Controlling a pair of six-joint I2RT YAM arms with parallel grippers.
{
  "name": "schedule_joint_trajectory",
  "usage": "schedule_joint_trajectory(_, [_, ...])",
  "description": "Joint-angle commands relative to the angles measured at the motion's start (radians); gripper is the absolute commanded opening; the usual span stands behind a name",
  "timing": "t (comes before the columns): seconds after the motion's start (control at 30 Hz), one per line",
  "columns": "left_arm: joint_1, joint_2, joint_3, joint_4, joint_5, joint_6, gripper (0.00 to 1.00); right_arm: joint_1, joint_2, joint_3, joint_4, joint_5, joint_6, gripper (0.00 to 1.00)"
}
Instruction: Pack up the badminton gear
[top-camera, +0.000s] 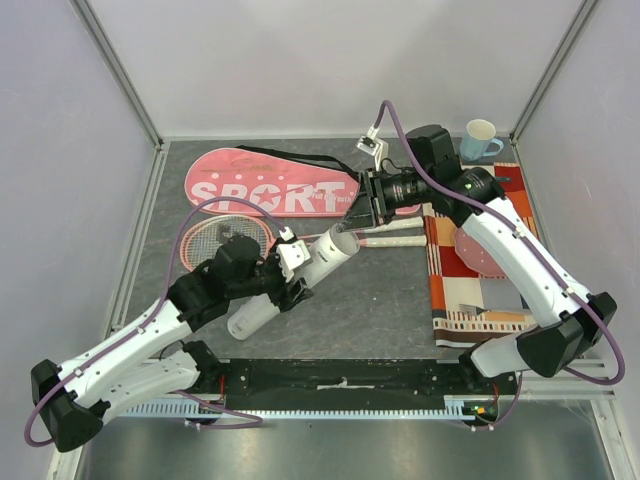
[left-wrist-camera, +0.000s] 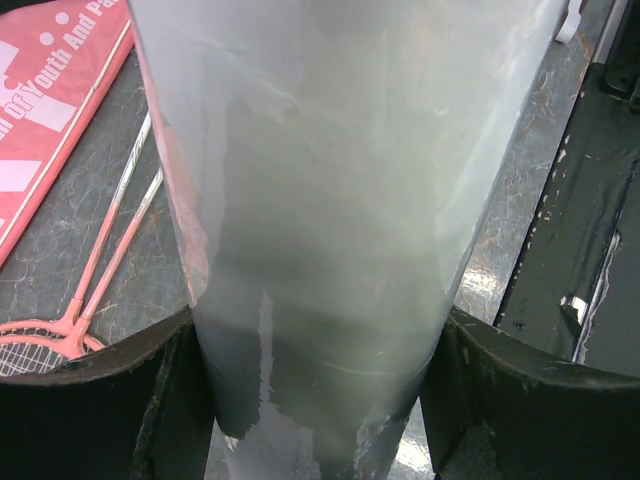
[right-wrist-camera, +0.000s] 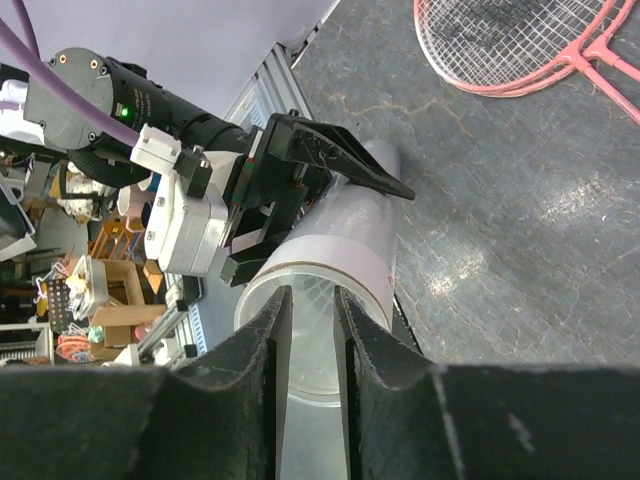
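Note:
My left gripper (top-camera: 287, 283) is shut on the long white tube (top-camera: 325, 256) and holds it tilted, with the open mouth up toward the right arm. The tube fills the left wrist view (left-wrist-camera: 320, 200). My right gripper (top-camera: 358, 213) is at the tube's mouth. In the right wrist view its fingers (right-wrist-camera: 365, 340) are closed to a narrow gap. Two pink rackets (top-camera: 225, 238) lie on the table beside the pink SPORT bag (top-camera: 265, 190). No shuttlecocks show.
A striped orange cloth (top-camera: 470, 285) lies at the right with a pink disc (top-camera: 480, 250) and a fork (top-camera: 485, 311) on it. A pale blue cup (top-camera: 481, 138) stands behind it. Enclosure walls close three sides.

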Motion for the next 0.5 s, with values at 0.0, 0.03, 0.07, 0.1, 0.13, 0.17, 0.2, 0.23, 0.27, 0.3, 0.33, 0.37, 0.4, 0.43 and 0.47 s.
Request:
schedule_joint_trajectory(0.0, [-0.007,-0.022,0.019,0.074,0.005,0.023,0.16,-0.010,-0.004,0.015,0.047,0.013,0.007,0.29])
schedule_joint_trajectory(0.03, [-0.007,-0.021,0.019,0.072,0.004,0.023,0.16,-0.010,-0.005,0.013,0.049,0.019,0.004,0.27])
schedule_joint_trajectory(0.07, [-0.007,-0.018,0.019,0.072,0.002,0.023,0.16,-0.010,-0.011,0.013,0.049,0.018,0.001,0.26])
schedule_joint_trajectory(0.1, [-0.005,-0.018,0.021,0.075,0.002,0.021,0.16,-0.008,-0.011,0.006,0.050,0.015,0.000,0.26])
schedule_joint_trajectory(0.13, [-0.007,-0.015,0.021,0.075,0.002,0.021,0.16,-0.008,-0.014,0.004,0.058,0.013,0.001,0.26])
schedule_joint_trajectory(0.17, [-0.007,-0.011,0.022,0.074,0.004,0.023,0.16,-0.005,-0.019,-0.007,0.058,0.024,-0.002,0.26])
schedule_joint_trajectory(0.2, [-0.005,-0.008,0.025,0.075,0.004,0.021,0.16,-0.005,-0.021,-0.011,0.056,0.025,-0.002,0.25])
schedule_joint_trajectory(0.23, [-0.007,-0.005,0.027,0.077,0.004,0.021,0.16,-0.005,-0.022,-0.019,0.056,0.024,-0.002,0.25])
schedule_joint_trajectory(0.27, [-0.005,-0.005,0.027,0.075,0.002,0.021,0.16,-0.004,-0.022,-0.033,0.056,0.025,0.000,0.24])
schedule_joint_trajectory(0.3, [-0.005,-0.005,0.027,0.080,0.001,0.021,0.16,-0.001,-0.024,-0.042,0.067,0.029,0.003,0.23])
schedule_joint_trajectory(0.33, [-0.005,-0.005,0.027,0.081,0.004,0.021,0.15,0.004,-0.028,-0.056,0.082,0.029,0.015,0.22])
schedule_joint_trajectory(0.37, [-0.005,-0.007,0.026,0.084,0.002,0.018,0.15,0.013,-0.039,-0.077,0.104,0.030,0.026,0.20])
schedule_joint_trajectory(0.4, [-0.007,-0.007,0.022,0.086,-0.002,0.020,0.15,0.011,-0.045,-0.071,0.098,0.080,0.014,0.19])
schedule_joint_trajectory(0.43, [-0.005,-0.005,0.021,0.084,-0.010,0.018,0.15,0.004,-0.054,-0.061,0.083,0.120,0.001,0.19])
schedule_joint_trajectory(0.47, [-0.005,-0.002,0.022,0.083,-0.014,0.015,0.15,-0.014,-0.068,-0.038,0.075,0.137,-0.005,0.23])
